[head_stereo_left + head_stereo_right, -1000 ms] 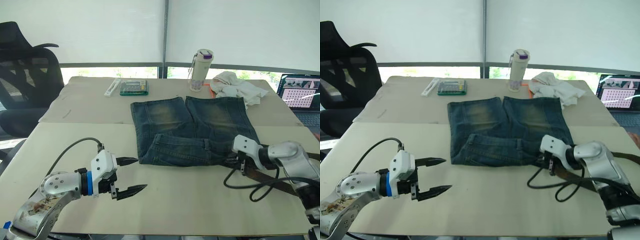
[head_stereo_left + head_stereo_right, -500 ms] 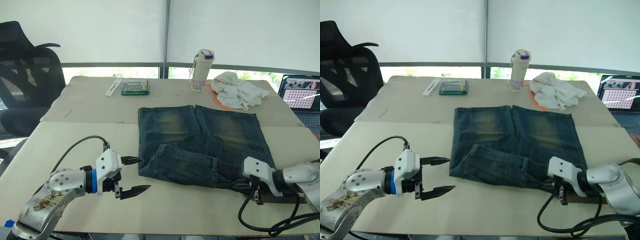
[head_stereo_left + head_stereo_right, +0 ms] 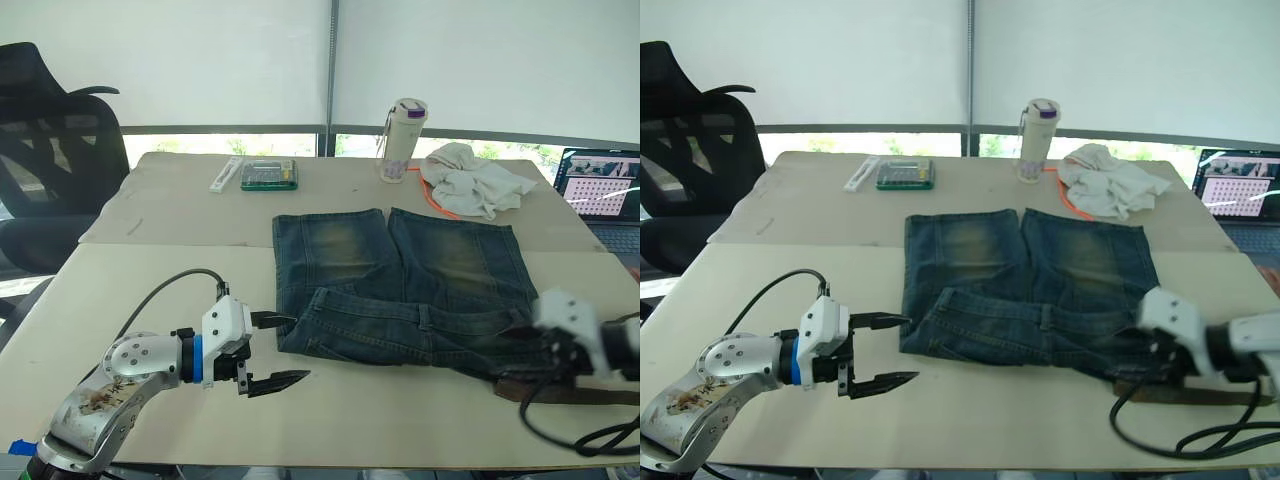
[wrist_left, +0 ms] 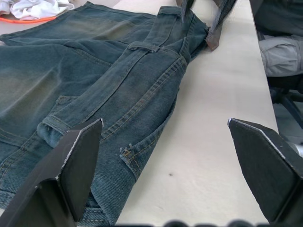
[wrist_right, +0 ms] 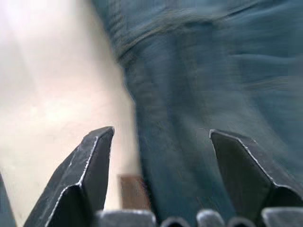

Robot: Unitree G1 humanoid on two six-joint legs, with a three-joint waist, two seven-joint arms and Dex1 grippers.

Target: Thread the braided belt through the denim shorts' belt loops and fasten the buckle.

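Reaching low, both arms seemingly spread jaws beside denim shorts (image 3: 400, 285).

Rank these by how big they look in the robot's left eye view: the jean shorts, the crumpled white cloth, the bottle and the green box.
1. denim shorts, by far the largest.
2. white cloth.
3. bottle.
4. green box.

All but the shorts lie farther from the camera, so they may look smaller than they are.
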